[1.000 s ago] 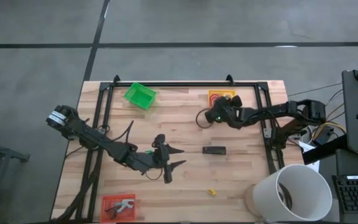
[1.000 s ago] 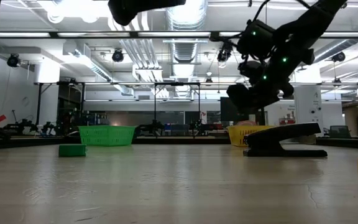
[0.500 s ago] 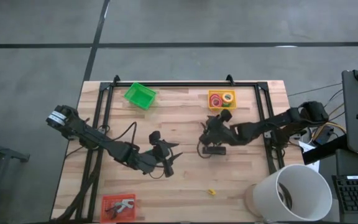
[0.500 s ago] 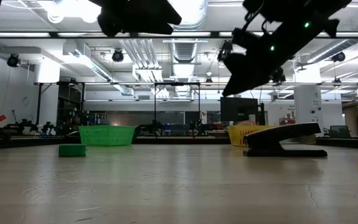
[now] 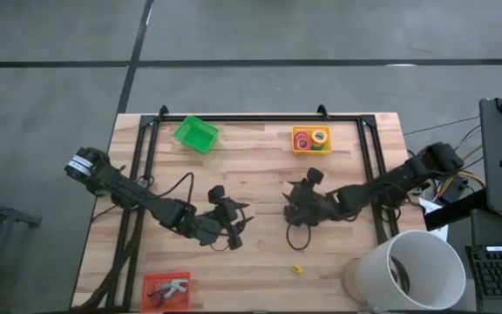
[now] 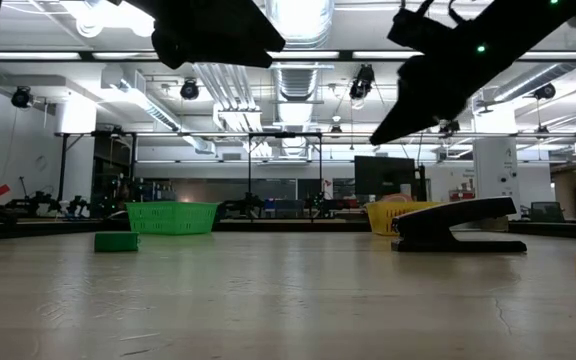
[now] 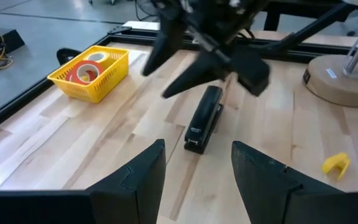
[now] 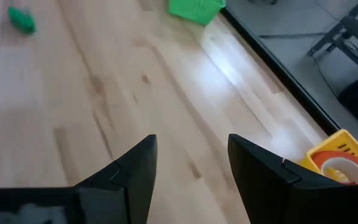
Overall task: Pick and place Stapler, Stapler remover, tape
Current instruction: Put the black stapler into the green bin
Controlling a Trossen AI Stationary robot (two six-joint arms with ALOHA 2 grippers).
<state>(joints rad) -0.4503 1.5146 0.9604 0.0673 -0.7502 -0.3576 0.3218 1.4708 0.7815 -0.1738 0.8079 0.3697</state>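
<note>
The black stapler (image 7: 204, 118) lies flat on the wooden table, near its middle; in the low view the stapler (image 6: 458, 226) shows side on. My right gripper (image 7: 179, 68) hangs open just above the stapler's far end, clear of it, and covers it in the high view (image 5: 298, 211). My left gripper (image 5: 234, 224) hovers open to the stapler's left, pointing at it. Tape rolls sit in a yellow basket (image 5: 310, 139) at the far side. A small yellow clawed piece (image 5: 296, 269), which looks like a stapler remover, lies near the front edge.
A green basket (image 5: 197, 133) stands at the far left, and a small green piece (image 6: 116, 241) lies well in front of it. A red tray (image 5: 166, 288) sits at the near left corner. A white-shaded lamp (image 5: 412, 270) stands at the near right corner. Black frame rails (image 5: 260, 117) run along the table's sides.
My right gripper has swung from beside the yellow basket toward the table's near edge and a little left, rolling as it went, and now hangs over the stapler. My left gripper has tipped slightly downward in place. The stapler has not moved.
</note>
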